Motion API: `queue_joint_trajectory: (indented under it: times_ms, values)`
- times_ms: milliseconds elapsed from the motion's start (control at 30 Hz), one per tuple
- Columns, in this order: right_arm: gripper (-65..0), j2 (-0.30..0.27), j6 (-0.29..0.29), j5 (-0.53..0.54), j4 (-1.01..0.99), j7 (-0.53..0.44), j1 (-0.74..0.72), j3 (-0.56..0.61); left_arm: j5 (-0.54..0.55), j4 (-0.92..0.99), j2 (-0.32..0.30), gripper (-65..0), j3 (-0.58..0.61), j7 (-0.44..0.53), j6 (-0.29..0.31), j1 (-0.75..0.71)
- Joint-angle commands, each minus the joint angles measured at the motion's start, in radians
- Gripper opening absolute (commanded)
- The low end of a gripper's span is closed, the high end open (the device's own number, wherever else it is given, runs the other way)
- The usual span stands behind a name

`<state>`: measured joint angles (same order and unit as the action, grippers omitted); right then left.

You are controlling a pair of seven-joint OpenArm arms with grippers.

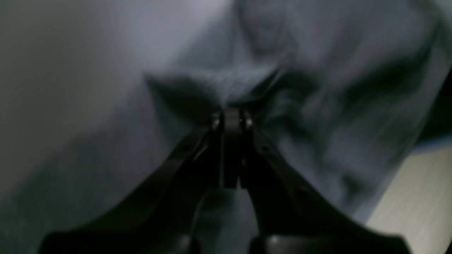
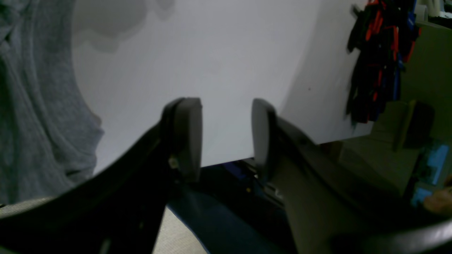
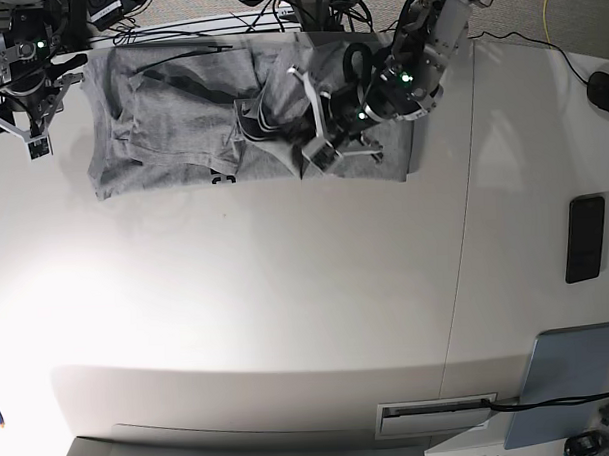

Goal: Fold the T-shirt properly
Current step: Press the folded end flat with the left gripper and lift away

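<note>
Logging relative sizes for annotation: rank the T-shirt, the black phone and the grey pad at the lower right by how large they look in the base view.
1. T-shirt, clearly largest.
2. Grey pad, partly cut off by the frame edge.
3. Black phone, smallest.

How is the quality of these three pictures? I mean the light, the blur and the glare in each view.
Left wrist view: dim and blurred; the T-shirt is smeared around the shut left gripper. Right wrist view: dark foreground, the open right gripper fairly sharp, the background clutter soft. Base view: sharp, but a bright glare washes out the white table, and its edges curve slightly.
</note>
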<state>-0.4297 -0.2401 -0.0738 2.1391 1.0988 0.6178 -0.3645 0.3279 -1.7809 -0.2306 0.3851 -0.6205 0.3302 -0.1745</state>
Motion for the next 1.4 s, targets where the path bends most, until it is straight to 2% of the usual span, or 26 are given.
queue_joint_trajectory:
  times_ms: [0, 233, 367, 533, 633, 700, 767, 900, 933, 1000, 1067, 1133, 1200, 1267, 1367]
  values:
    - [-41.8, -0.016, 0.005, -0.009, 0.012, -0.010, 0.002, -0.010, 0.042, -0.019, 0.007, -65.0, -0.001, 0.036, 0.004, 0.030]
    - [-41.8, -0.016, 0.005, -0.008, 0.012, -0.009, 0.003, -0.010, 0.042, -0.017, 0.130, -65.0, -0.001, -0.004, -0.001, 0.134]
    - [-41.8, -0.016, 0.006, -0.009, 0.012, -0.004, 0.003, -0.010, -0.016, -0.017, 0.158, -65.0, -0.001, -0.008, -0.085, 0.158]
    - [-41.8, -0.016, 0.006, -0.008, 0.012, -0.002, 0.002, -0.010, -0.045, -0.017, 0.158, -38.3, -0.001, -0.008, -0.097, 0.161]
    - [-41.8, -0.016, 0.006, -0.008, 0.012, -0.002, 0.002, -0.010, -0.045, -0.017, 0.158, -36.4, -0.001, -0.011, -0.082, 0.161]
    - [-41.8, -0.016, 0.006, -0.008, 0.012, -0.003, 0.002, -0.010, -0.043, -0.018, 0.151, -36.5, -0.001, -0.012, -0.016, 0.161]
    - [-41.8, -0.016, 0.006, -0.008, 0.012, -0.006, 0.002, -0.010, -0.031, -0.024, 0.146, -36.7, -0.001, -0.056, 0.074, 0.158]
    - [-41.8, -0.016, 0.006, -0.001, 0.012, -0.016, 0.002, -0.010, 0.049, -0.074, 0.146, -36.7, -0.001, -0.277, 0.250, 0.119]
    - [-41.8, -0.016, 0.006, 0.006, 0.012, -0.016, 0.002, -0.010, 0.079, -0.085, 0.144, -36.7, -0.001, -0.310, 0.276, 0.100]
    - [-41.8, -0.016, 0.006, 0.006, 0.012, -0.015, 0.002, -0.010, 0.137, -0.097, 0.129, -38.2, -0.001, -0.315, 0.314, 0.055]
    - [-41.8, -0.016, 0.006, 0.006, 0.012, -0.015, 0.002, -0.010, 0.148, -0.106, 0.115, -40.4, 0.000, -0.314, 0.361, 0.009]
    - [-41.8, -0.016, 0.006, 0.006, 0.012, -0.016, 0.002, -0.010, 0.139, -0.109, 0.093, -41.0, 0.015, -0.314, 0.368, -0.027]
    - [-41.8, -0.016, 0.006, 0.006, 0.012, -0.015, 0.000, -0.010, 0.072, -0.109, 0.072, -41.0, 0.050, -0.289, 0.368, -0.048]
    - [-41.8, -0.016, 0.006, 0.006, 0.012, -0.015, 0.000, -0.010, -0.079, -0.109, 0.056, -40.9, 0.103, -0.214, 0.349, -0.063]
    - [-41.8, -0.016, 0.006, 0.006, 0.012, -0.006, 0.000, -0.010, -0.335, -0.108, 0.045, -40.9, 0.192, -0.127, 0.204, -0.067]
